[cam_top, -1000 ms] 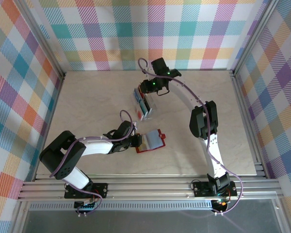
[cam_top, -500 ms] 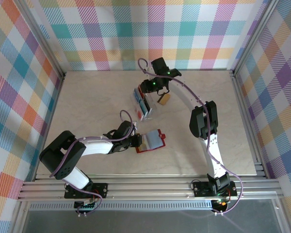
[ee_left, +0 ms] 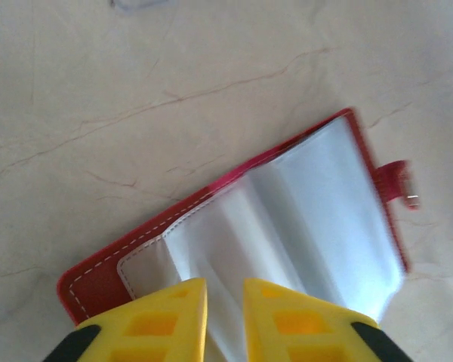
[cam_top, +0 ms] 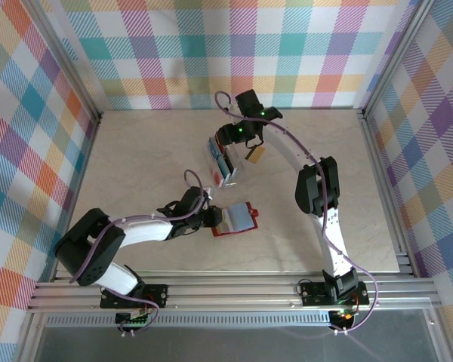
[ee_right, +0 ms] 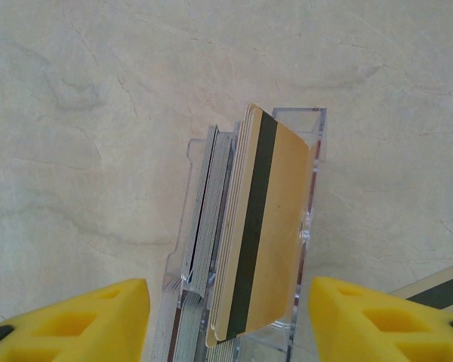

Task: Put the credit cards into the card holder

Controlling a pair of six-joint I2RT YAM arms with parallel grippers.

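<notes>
The red card holder (cam_top: 240, 219) lies open on the table, grey pockets (ee_left: 309, 219) up and snap tab to the right. My left gripper (ee_left: 225, 302) is at its left edge, jaws nearly together with a pocket leaf in the narrow gap. Credit cards stand in a clear slotted rack (ee_right: 314, 143), the frontmost a gold card with a dark stripe (ee_right: 268, 226). My right gripper (ee_right: 226, 302) hangs above the rack (cam_top: 225, 167), open wide with nothing between its fingers. Another gold card (cam_top: 255, 156) lies on the table just right of the rack, its corner (ee_right: 438, 290) showing.
The beige marble-look table (cam_top: 136, 151) is fenced by aluminium rails (cam_top: 234, 290) and checked walls. The rack stands a short way behind the card holder. Open tabletop lies to the far left and far right.
My right gripper has opened, and a gold card has dropped from it onto the table beside the rack. The left gripper's jaws have eased apart slightly at the card holder.
</notes>
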